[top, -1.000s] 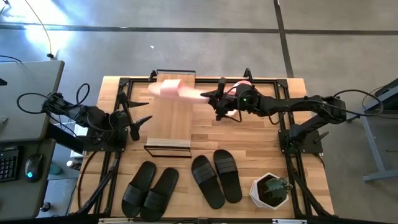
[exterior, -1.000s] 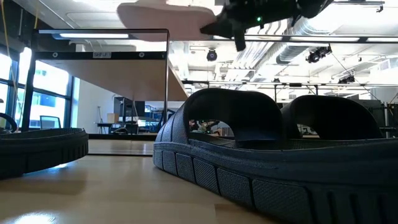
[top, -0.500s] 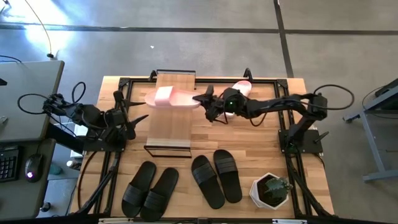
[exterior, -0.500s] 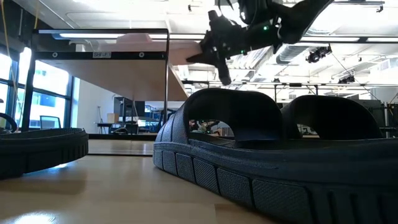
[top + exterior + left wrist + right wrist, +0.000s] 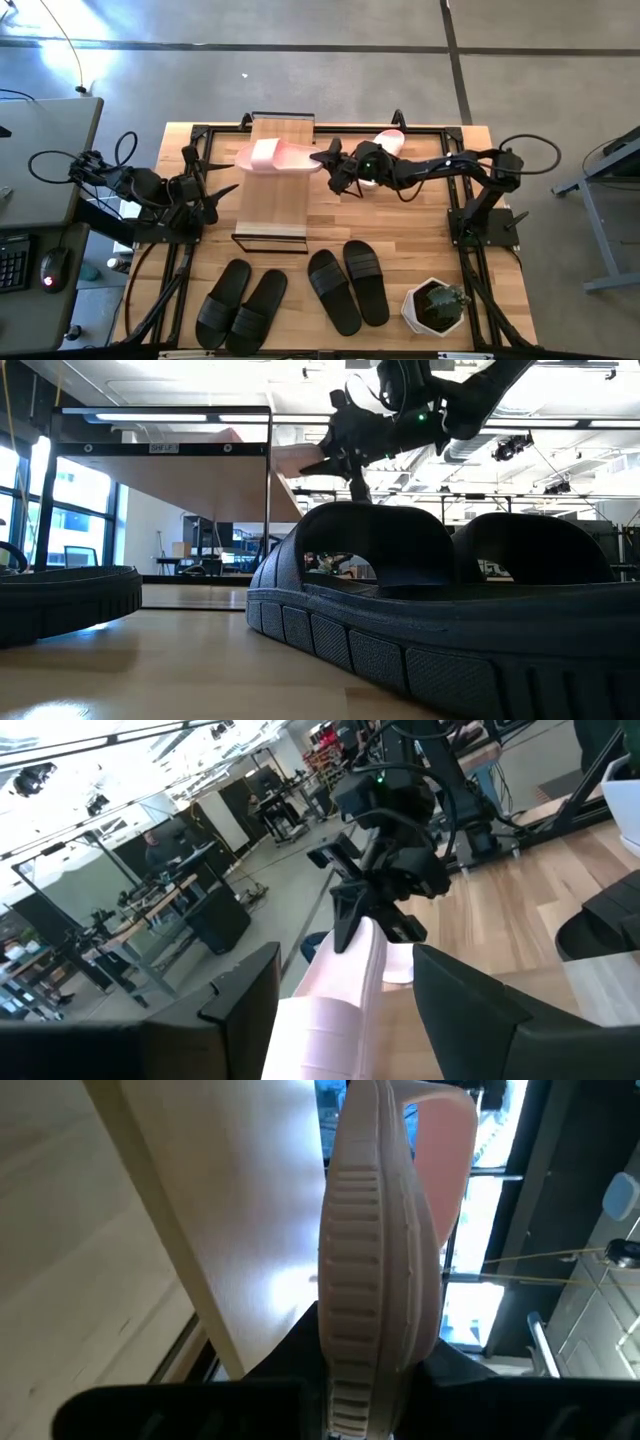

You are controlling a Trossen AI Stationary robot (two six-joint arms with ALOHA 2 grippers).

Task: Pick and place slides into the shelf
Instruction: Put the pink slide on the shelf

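High view: my right gripper (image 5: 327,161) has its jaws clamped on the heel of one pale pink slide (image 5: 270,157). A second ago I carried that slide above the shelf (image 5: 276,215); now it lies crosswise on the plank top, toe overhanging the far side, so release should come next. My left gripper (image 5: 222,194) waits beside the shelf, jaws spread. The second pink slide (image 5: 388,142) rests behind my right arm; two black pairs (image 5: 240,304) (image 5: 347,284) and a potted plant (image 5: 435,305) sit on the wooden worktop (image 5: 400,215). Around it, grey floor and a desk (image 5: 45,200).
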